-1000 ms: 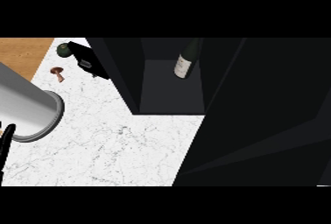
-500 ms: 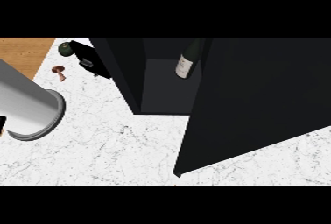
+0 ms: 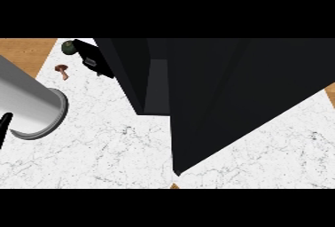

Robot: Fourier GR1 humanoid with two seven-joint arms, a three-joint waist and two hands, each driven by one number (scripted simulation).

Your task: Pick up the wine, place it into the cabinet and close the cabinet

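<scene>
Wine not visible; presumably inside cabinet (image 3: 216, 88), behind door (image 3: 248, 119). Left hand (image 3: 5, 128): only a black sliver below the forearm (image 3: 29, 104), finger state untellable. Right hand out of view. Door, right of the left hand, looks near shut. Step: push it flush, steadily.

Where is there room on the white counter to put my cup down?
The white marble counter is bare between the grey forearm and the black cabinet, and at the right. Top left is crowded: small brown mushroom, dark green ball.
</scene>
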